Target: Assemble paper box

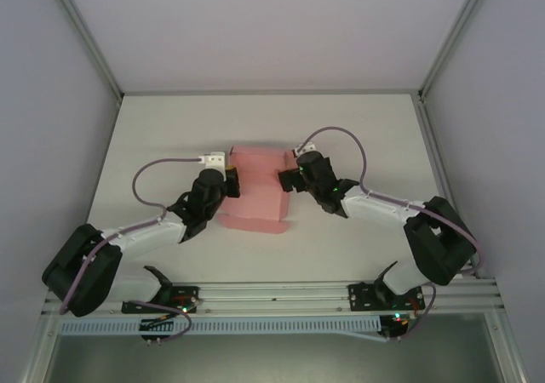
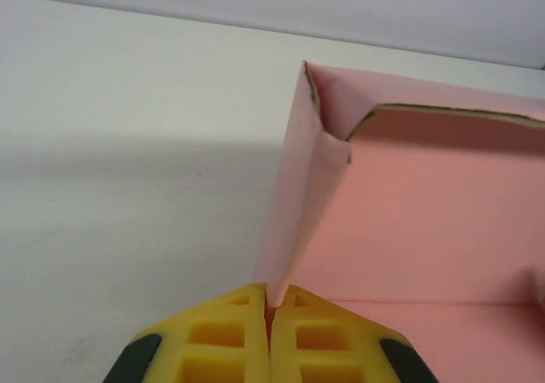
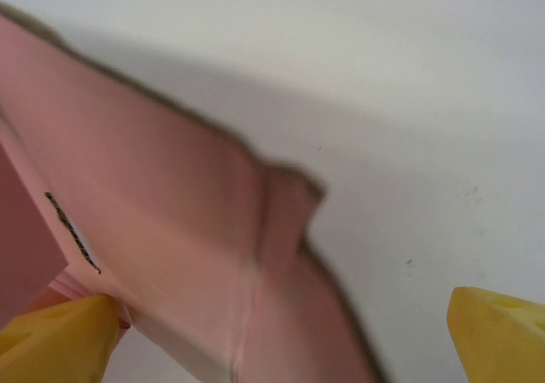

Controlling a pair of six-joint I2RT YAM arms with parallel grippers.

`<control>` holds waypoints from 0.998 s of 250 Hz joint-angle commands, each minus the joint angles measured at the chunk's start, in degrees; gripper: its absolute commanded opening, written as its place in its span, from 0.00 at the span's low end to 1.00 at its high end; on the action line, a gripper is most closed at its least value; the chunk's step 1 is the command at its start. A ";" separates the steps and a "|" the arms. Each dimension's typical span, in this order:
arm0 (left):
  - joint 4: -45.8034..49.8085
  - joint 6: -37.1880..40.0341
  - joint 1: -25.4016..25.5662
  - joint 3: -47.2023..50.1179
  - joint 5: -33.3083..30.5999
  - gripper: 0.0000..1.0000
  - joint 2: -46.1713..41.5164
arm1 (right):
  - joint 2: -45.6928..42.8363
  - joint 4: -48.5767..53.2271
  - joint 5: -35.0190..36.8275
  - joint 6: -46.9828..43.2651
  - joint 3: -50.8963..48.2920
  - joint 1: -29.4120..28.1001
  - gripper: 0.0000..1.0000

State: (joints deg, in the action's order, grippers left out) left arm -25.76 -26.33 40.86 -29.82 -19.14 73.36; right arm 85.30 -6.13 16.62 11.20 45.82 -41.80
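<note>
The pale pink paper box (image 1: pixel 255 197) lies partly folded in the middle of the white table, between both arms. My left gripper (image 1: pixel 228 179) is at its left edge. In the left wrist view the yellow fingers (image 2: pixel 230 332) of the left gripper (image 2: pixel 271 305) are shut on the lower end of an upright side wall of the box (image 2: pixel 409 221). My right gripper (image 1: pixel 286 179) is at the box's right edge. Its yellow fingertips (image 3: pixel 502 332) stand wide open in the right wrist view, and a blurred flap of the box (image 3: pixel 170 196) lies between them.
The white table (image 1: pixel 358 128) is bounded by grey enclosure walls (image 1: pixel 51 102) on the left, right and back. An aluminium rail (image 1: pixel 272 294) carrying the arm bases runs along the near edge. Purple cables (image 1: pixel 336 132) loop above both wrists.
</note>
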 commanded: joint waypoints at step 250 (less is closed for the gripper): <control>-3.55 -4.81 0.22 1.69 -3.19 0.00 -4.97 | -16.12 -8.21 -27.08 21.23 -11.68 1.41 0.55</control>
State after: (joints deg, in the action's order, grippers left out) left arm -26.48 -29.95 40.99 -28.95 -20.58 70.35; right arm 67.79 -7.94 -5.41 29.76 35.18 -41.15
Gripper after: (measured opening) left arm 0.044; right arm 0.638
